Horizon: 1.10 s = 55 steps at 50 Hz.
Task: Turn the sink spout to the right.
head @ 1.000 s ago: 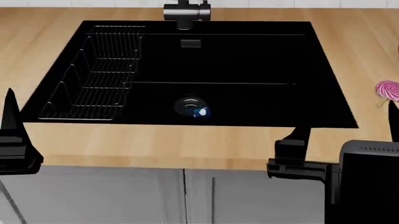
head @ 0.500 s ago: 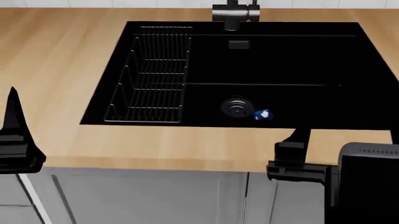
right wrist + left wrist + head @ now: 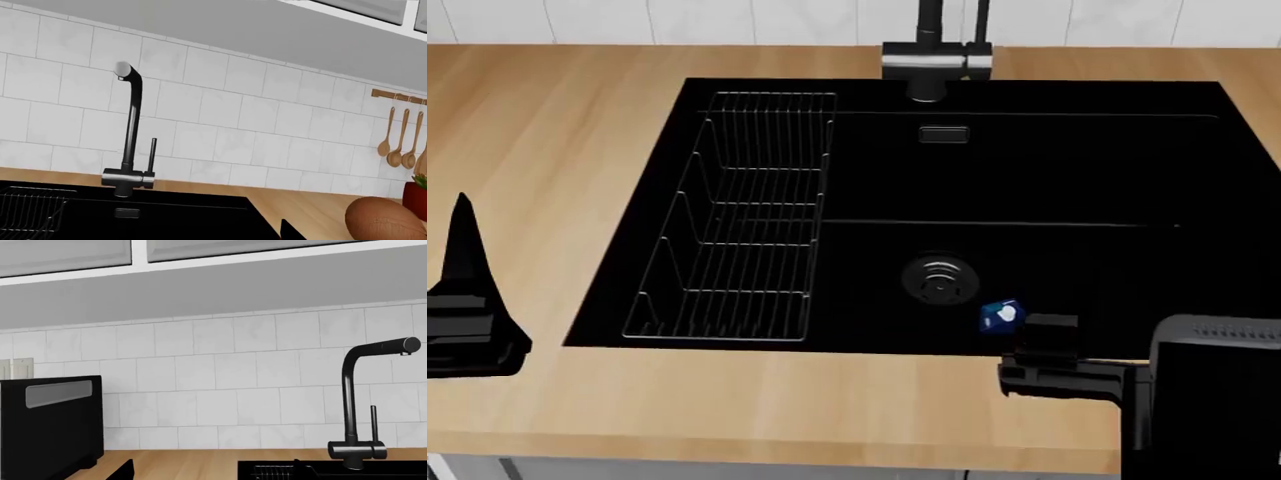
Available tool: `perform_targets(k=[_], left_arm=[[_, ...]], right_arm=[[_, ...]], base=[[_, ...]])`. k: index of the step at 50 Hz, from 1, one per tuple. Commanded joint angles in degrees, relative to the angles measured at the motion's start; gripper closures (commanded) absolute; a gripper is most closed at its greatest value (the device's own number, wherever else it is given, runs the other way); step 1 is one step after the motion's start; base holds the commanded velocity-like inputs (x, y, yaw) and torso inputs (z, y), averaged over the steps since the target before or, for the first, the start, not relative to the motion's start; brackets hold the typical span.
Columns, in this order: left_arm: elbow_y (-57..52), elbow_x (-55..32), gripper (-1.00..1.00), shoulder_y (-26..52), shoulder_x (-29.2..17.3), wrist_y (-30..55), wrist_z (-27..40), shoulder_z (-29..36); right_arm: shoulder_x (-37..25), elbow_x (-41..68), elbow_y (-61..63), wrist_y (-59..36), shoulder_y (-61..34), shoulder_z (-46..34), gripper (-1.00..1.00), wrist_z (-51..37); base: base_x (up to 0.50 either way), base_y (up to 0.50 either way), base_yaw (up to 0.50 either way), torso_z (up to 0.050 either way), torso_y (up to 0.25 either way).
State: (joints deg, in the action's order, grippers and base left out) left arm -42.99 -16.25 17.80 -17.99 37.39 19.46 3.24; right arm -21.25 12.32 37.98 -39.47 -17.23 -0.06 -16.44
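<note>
The sink spout [image 3: 348, 390] is a tall matte-black tube on a short chrome cylinder at the back rim of the sink [image 3: 1068, 150]. It also shows in the right wrist view [image 3: 133, 115]. In the head view only its base [image 3: 928, 45] shows. The thin lever rod [image 3: 153, 155] stands beside it. My left gripper [image 3: 457, 260] is open over the counter, left of the sink and far from the spout. My right gripper [image 3: 1068, 360] is open at the sink's front edge, also far from it. Both are empty.
A wire rack [image 3: 741, 220] fills the sink's left side. A round drain [image 3: 937, 277] and a small blue object [image 3: 1001, 315] lie on its floor. A black appliance [image 3: 47, 425] stands on the counter. Wooden spoons [image 3: 393, 140] hang on the wall, above a brown round object [image 3: 383, 220].
The head view has swung, so the sink sits further right and lower, and the tiled wall shows. The lollipop has left view. Both grippers keep their places in the picture.
</note>
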Motion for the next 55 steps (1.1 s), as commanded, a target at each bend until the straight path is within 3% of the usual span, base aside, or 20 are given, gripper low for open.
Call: perform_targets(k=[1,22,33,55], left_arm=[[0.45,0.21,-1.0,-0.15,0.0,-0.65,0.35,0.48],[-0.01,-1.11,-1.0,1.02,-0.15,0.62,0.45,0.93],[0.35,-0.81,-1.0,0.31,-0.33,-0.27,0.73,1.2],[0.69,-1.27,-1.0,-0.03,-0.68,-0.99,0.88,1.34]], right_arm=[[0.05,0.12,-0.45,0.16,0.41,0.04,-1.0,-0.3],[-0.37,0.56,0.29,-2.07,-0.45,0.58,-1.0,-1.26],[-0.29,0.54,0.2,-1.94,0.07,0.51,-1.0,-1.68],[-0.37,0.24,-0.41,-1.96,0.35,-0.17,-1.0,-2.43]], base=[[0.32,0.0,0.0,0.0,0.0],[0.32,0.0,0.0,0.0,0.0],[0.02,0.0,0.0,0.0,0.0],[0.39,0.0,0.0,0.0,0.001]])
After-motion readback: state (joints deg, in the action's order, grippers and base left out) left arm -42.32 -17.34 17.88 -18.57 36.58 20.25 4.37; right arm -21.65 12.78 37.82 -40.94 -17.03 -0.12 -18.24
